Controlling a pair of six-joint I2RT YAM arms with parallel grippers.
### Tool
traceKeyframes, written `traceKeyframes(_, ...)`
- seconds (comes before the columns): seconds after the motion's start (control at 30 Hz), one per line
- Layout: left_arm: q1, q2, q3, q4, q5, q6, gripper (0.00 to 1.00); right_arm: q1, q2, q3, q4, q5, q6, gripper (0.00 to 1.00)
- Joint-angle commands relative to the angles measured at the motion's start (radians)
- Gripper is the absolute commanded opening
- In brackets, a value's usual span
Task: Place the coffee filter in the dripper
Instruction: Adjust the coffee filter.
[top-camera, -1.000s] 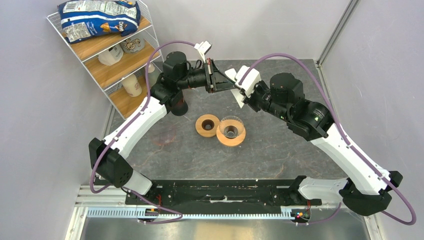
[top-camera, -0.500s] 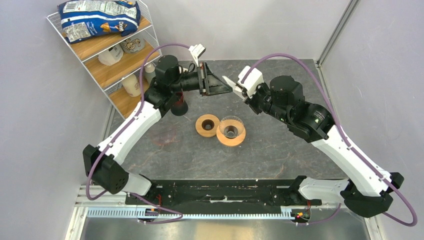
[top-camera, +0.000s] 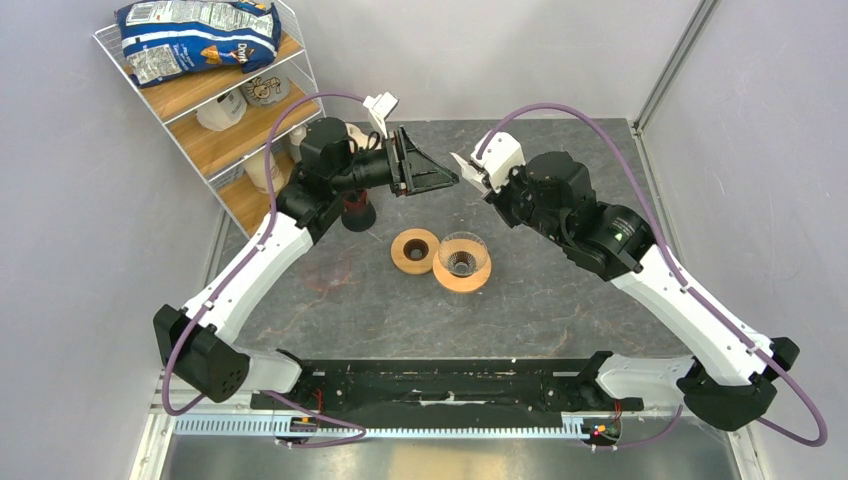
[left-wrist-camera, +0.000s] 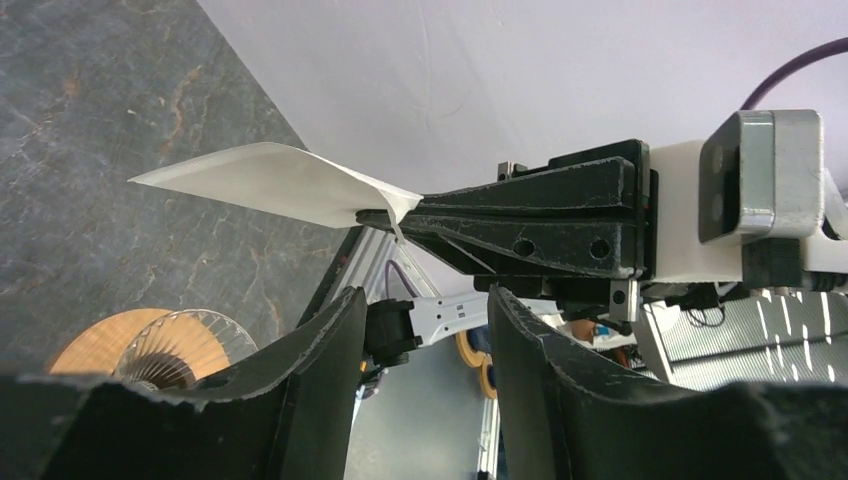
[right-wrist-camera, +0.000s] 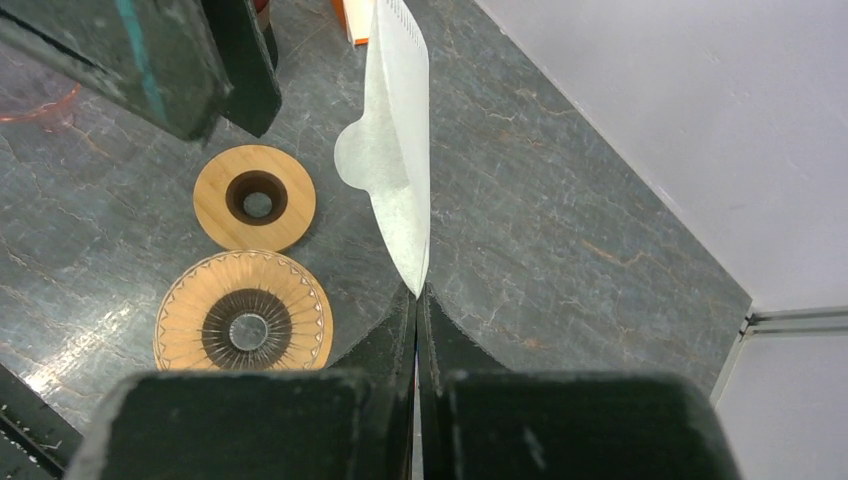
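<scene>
The coffee filter (right-wrist-camera: 395, 150) is up in the air, above and behind the dripper (right-wrist-camera: 245, 322). The right tool (right-wrist-camera: 418, 290) holds it by one corner, jaws clamped tight on the paper. The left tool (left-wrist-camera: 425, 300) is near the filter without touching it, also behind the dripper, jaws parted and empty. A bare wooden ring (right-wrist-camera: 255, 197) lies on the desk (right-wrist-camera: 560, 220) just beside the dripper.

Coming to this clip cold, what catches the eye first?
The two arms meet in the air over the back of the table, where the right tool pinches a white coffee filter by one end while the left tool stands open just short of it. Below, at mid-table, the glass dripper sits empty beside a bare wooden ring.
</scene>
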Motion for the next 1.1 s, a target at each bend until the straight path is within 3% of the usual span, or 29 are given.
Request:
traceKeyframes(0.0, -0.015, 0.005, 0.028, -0.018, -0.089, 0.04, 0.53, -0.002, 0.017, 0.052, 0.007, 0.016, 0.079, 0.0)
traceKeyframes(0.33, -0.058, 0.055, 0.073, -0.043, -0.15, 0.046, 0.37, -0.002, 0.029, 0.068, 0.001, -0.019, 0.116, 0.0)
traceKeyframes(0.93, -0.058, 0.093, 0.083, -0.034, -0.167, 0.018, 0.3, 0.001, 0.029, 0.057, 0.004, -0.087, 0.115, 0.0)
traceKeyframes(1.07, -0.059, 0.098, 0.079, -0.028, -0.163, 0.009, 0.22, 0.002, 0.031, 0.054, 0.005, -0.1, 0.107, 0.0)
